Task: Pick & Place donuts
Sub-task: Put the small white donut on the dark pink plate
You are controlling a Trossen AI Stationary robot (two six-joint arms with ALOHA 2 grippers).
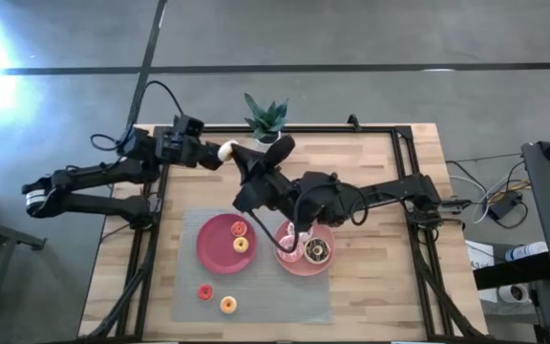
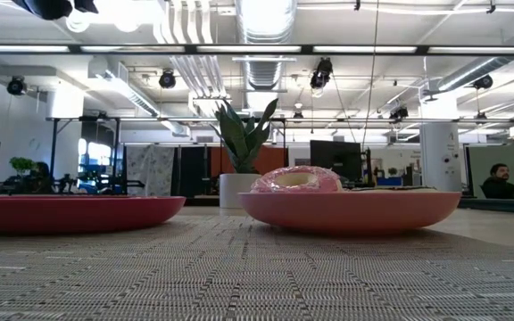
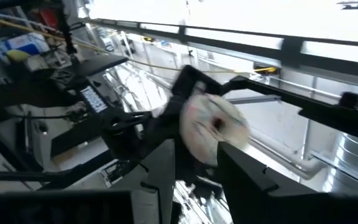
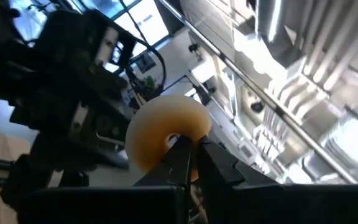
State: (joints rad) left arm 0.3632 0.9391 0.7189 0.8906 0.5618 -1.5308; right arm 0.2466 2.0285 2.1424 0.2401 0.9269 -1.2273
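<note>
Dark fingers met over the back of the table, where we saw the left gripper [image 1: 220, 153] and the right gripper [image 1: 240, 151] both at one pale donut [image 1: 225, 150] held in the air near the potted plant [image 1: 265, 117]; the right's fingers [image 4: 180, 155] were pinched on its ring, while the left's [image 3: 166, 163] had closed on it too. We judged this a hand-over, best done by one gripper clamping firmly before the other lets go. Below lay the red plate [image 1: 210, 250] and pink plate [image 1: 330, 260], each already holding donuts, with two small ones on the mat [image 1: 285, 296].
</note>
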